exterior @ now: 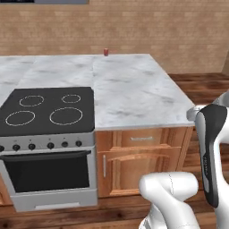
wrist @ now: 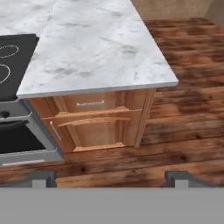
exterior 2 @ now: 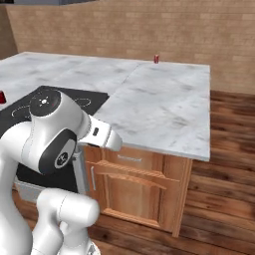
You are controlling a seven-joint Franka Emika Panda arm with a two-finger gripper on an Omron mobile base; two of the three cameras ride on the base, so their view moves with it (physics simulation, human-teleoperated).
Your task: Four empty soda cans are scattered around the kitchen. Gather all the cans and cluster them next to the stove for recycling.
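A red soda can (exterior: 106,52) stands upright at the far edge of the marble counter (exterior: 129,89), well beyond the stove (exterior: 47,112). Another red can (exterior 2: 2,97) sits just beside the stove's far left side. The gripper (wrist: 111,178) hovers with jaws spread wide, holding nothing.

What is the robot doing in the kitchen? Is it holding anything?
No, it holds nothing yet. The robot's end effector is open and empty, up in the air in front of the wooden cabinet beside the stove. It is meant to gather soda cans next to the stove. One red can stands at the far edge of the marble counter, well away from the arm. Another red thing, likely a can, peeks in by the far side of the stove.
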